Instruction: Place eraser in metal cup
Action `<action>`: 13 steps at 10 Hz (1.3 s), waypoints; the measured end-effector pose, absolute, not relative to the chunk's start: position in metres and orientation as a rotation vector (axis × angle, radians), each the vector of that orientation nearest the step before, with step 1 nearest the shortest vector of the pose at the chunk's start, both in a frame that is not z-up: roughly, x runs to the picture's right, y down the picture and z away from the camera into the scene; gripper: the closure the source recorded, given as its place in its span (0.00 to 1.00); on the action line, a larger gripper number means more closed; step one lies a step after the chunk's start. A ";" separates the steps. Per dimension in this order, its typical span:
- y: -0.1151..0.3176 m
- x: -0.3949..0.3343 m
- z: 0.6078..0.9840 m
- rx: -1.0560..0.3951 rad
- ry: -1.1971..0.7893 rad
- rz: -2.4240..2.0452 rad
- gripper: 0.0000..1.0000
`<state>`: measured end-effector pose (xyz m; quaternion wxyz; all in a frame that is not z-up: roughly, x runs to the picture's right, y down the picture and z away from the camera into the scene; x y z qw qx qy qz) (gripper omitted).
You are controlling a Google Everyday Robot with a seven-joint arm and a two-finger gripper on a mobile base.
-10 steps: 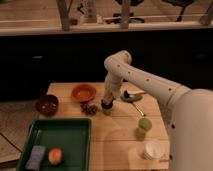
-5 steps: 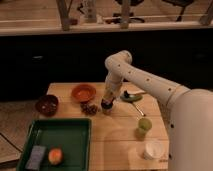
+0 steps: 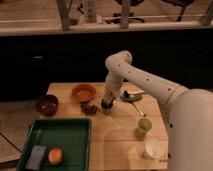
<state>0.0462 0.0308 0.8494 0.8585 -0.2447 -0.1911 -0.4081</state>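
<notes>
On the near left of the wooden table (image 3: 116, 142) lies a green tray (image 3: 67, 136), and in its near left corner are a grey-blue pad (image 3: 36, 156) and, just to the right of it, a small orange thing (image 3: 55, 156). Farther back, by the table's left edge, stands a dark red bowl (image 3: 46, 104). To its right and a little farther away is the orange bowl (image 3: 83, 92). Near that bowl, on its near right side, lies a small cluster of dark grapes (image 3: 90, 108). Just right of the grapes, about the middle of the table, is the metal cup (image 3: 106, 110), small and dark. The tool (image 3: 106, 103) hangs straight down right over it, its tip at the cup's mouth. The tool is closed, but whether it holds anything cannot be told. The white arm (image 3: 145, 80) rises from the tool to a bend and runs down to the right into the robot's broad white body. Right of the cup, toward the far edge, lies a flat green thing (image 3: 131, 97) with something dark on it. Nearer on the right stands a light green cup (image 3: 144, 125), and nearer again a white cup (image 3: 152, 149), close beside the robot's body.
</notes>
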 end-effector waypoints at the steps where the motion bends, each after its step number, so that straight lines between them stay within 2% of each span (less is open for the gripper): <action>1: 0.030 0.046 0.849 -0.519 -0.403 -0.851 1.00; 12: 0.056 0.018 0.831 -0.651 -0.439 -0.709 1.00; 13: 0.057 0.017 0.831 -0.661 -0.443 -0.701 0.98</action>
